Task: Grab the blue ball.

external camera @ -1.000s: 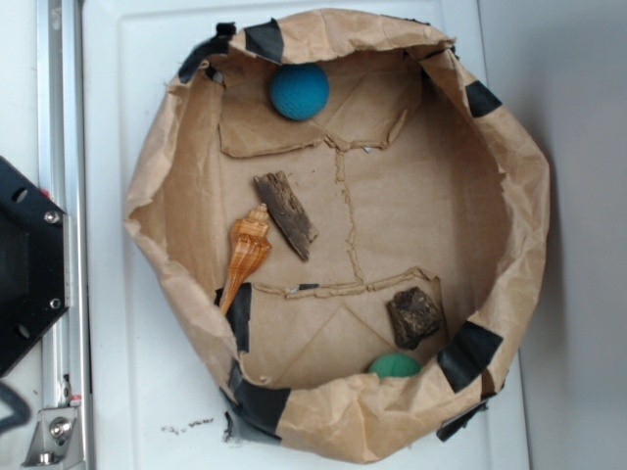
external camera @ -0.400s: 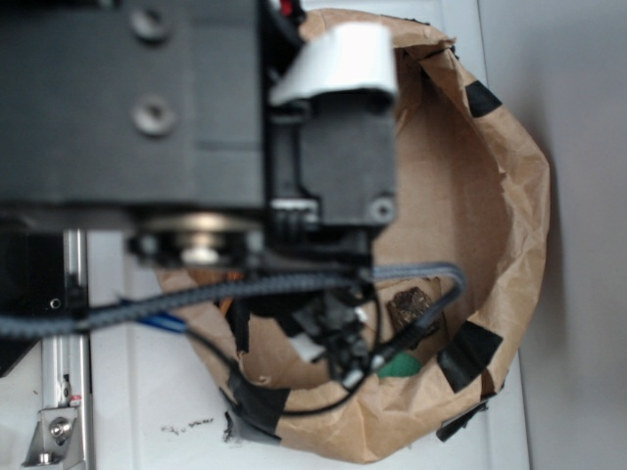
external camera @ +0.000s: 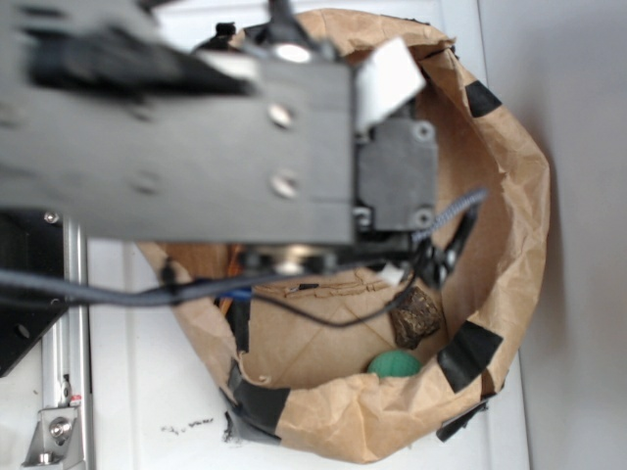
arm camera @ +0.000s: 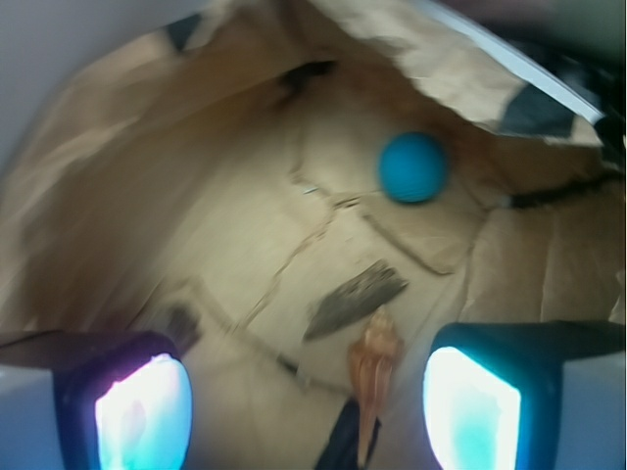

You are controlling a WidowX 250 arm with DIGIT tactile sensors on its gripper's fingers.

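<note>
The blue ball (arm camera: 413, 167) is a teal-blue round ball lying on the paper floor in the upper right of the wrist view. It lies well ahead of my gripper (arm camera: 308, 411) and apart from it. The gripper is open, its two glowing pads (arm camera: 142, 416) far apart at the bottom corners with nothing between them. In the exterior view the arm (external camera: 196, 147) covers the ball and the gripper.
A brown paper bag (external camera: 509, 196) with black tape forms a walled basin. On its floor lie a wood sliver (arm camera: 355, 299), an orange shell (arm camera: 372, 367), a dark rough chunk (external camera: 416, 315) and a green ball (external camera: 394, 365).
The arm has swung in over the bag from the left and now covers the blue ball, wood sliver and shell in the exterior view. It has since shifted up and to the right.
</note>
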